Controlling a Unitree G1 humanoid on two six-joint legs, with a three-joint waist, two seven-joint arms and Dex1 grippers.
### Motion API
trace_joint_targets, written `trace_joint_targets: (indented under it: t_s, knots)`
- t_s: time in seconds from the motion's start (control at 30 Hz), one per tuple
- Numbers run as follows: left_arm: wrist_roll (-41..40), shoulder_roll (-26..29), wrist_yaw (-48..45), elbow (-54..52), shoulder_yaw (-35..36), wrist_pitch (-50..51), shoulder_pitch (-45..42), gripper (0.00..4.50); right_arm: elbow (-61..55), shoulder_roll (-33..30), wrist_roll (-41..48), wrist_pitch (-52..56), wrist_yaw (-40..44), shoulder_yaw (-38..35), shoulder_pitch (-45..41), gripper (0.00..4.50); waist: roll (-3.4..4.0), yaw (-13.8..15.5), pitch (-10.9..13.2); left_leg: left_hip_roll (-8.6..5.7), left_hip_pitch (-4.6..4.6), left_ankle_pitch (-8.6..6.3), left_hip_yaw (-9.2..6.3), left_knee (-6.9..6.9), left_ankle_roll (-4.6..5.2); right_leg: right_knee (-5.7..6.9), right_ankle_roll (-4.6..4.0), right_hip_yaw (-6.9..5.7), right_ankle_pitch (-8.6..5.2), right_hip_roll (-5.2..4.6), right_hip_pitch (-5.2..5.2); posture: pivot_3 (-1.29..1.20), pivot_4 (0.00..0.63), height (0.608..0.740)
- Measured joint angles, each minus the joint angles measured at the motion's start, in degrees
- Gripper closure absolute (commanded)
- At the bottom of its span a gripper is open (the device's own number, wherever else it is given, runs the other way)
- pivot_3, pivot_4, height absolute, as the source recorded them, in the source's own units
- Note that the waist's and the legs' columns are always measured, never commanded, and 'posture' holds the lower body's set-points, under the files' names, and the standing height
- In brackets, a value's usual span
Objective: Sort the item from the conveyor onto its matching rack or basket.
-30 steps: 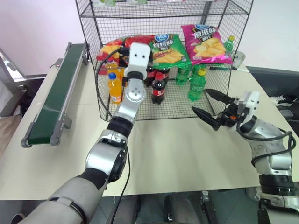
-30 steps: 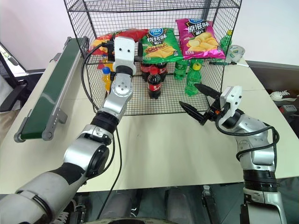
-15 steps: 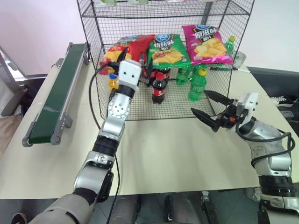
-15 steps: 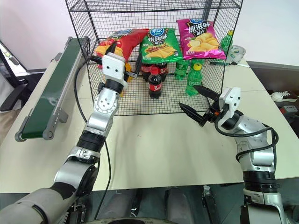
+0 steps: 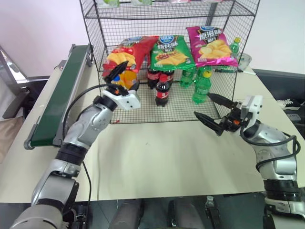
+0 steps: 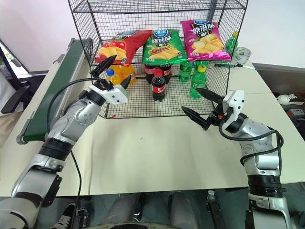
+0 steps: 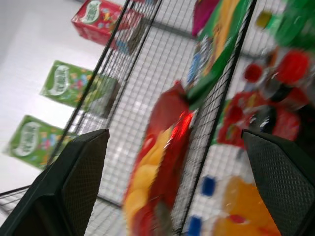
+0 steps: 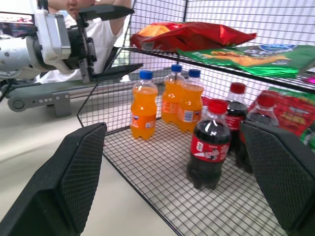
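My tall black wire-mesh rack (image 5: 171, 62) stands at the back of the pale desk (image 5: 167, 157), and my left arm has swung down and to the left since a second ago. The left claw (image 5: 120, 78) now sits just outside the front mesh, fingers spread and empty. The shiny red crisp bag with its blue oval logo (image 5: 125, 51) lies on the rack's middle tier, beside the green crisp bag (image 5: 170, 50) and the magenta one (image 5: 210, 44) — so I judge the sort done and the drop holding.

The long dark-green conveyor belt in its grey frame (image 5: 59, 95) carries nothing where I can see it.

My right claw (image 5: 214, 110) hangs spread and empty over the desk.

Labels: the bags carry Chinese characters too small for me to read; the cola bottles (image 5: 162, 88) wear red labels, unreadable here.
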Motion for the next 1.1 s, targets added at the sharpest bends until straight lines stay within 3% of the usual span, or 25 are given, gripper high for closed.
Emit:
trace_joint_targets:
  t_s: [0.37,0.5,0.67,0.97,1.1]
  knots:
    - [5.52,0.80,7.36,7.43,-0.79,4.19,-4.48,0.02,-0.46,-0.10,-0.21,-0.04,0.72,0.27,1.28,0.00,0.00,-0.35,0.00,0.01,0.00,-0.01,0.02,-0.02,0.02,0.01,0.01,0.00,0.00,0.00,-0.03,0.00,0.150,0.740]
    - [5.50,0.79,7.61,9.67,-1.25,4.33,-5.87,1.79,-0.48,-0.24,-0.66,-0.09,0.93,0.28,1.25,0.00,0.00,-0.22,0.00,0.01,-0.01,-0.02,0.02,-0.01,0.03,0.01,0.01,0.00,0.00,0.00,-0.03,0.00,0.150,0.740]
    - [5.20,0.32,8.50,12.81,-1.92,4.51,-7.27,4.42,-0.56,-0.21,-1.10,-0.09,0.85,0.38,1.26,0.00,0.00,-0.22,0.00,0.01,-0.01,-0.01,0.02,-0.01,0.02,0.01,0.01,0.00,0.00,0.00,-0.03,0.00,0.150,0.740]
    - [4.44,-0.93,8.83,15.40,-2.26,7.32,-9.06,4.47,-0.74,-0.17,-1.19,-0.26,0.71,0.55,1.25,0.00,0.00,-0.29,0.00,0.01,-0.01,-0.01,0.02,-0.01,0.02,0.02,0.01,0.00,0.00,0.00,-0.04,0.00,0.150,0.740]
    - [5.53,-0.08,7.66,10.36,-2.14,11.91,-6.68,4.47,-0.75,-0.17,-1.23,-0.37,0.66,0.56,1.26,0.00,0.00,-0.46,0.00,0.01,-0.01,-0.01,0.03,-0.01,0.02,0.02,0.01,0.00,0.00,0.00,-0.04,0.00,0.150,0.740]
